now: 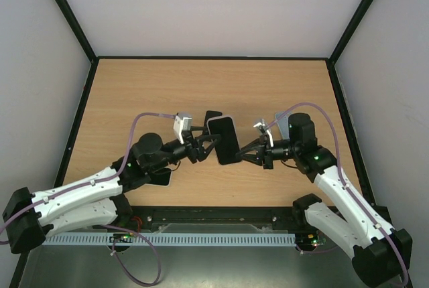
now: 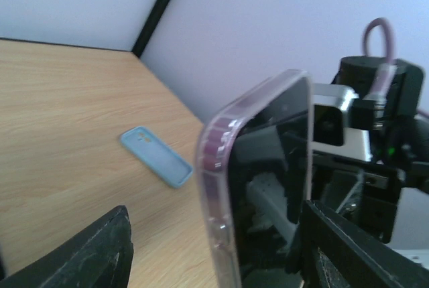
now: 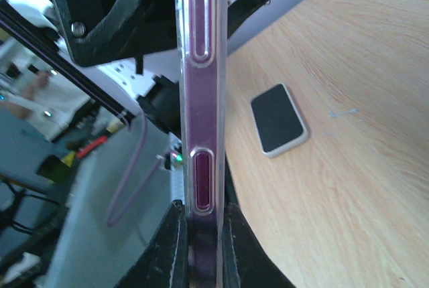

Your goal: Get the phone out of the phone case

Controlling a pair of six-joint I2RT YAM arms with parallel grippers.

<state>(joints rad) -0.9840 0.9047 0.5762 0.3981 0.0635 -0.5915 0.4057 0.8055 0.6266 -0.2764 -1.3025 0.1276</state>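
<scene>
The phone in its clear, purple-tinted case is held on edge above the table between the two arms. My right gripper is shut on the case's right edge. In the right wrist view its fingers clamp the case side below a side button. My left gripper is open at the phone's left edge. In the left wrist view the dark screen and case rim stand between its spread fingers, with a gap on the left side.
A light blue empty case lies on the table, beside the right arm in the top view. A white-rimmed phone lies under the left arm. A dark flat item lies behind the held phone. Black frame posts edge the table.
</scene>
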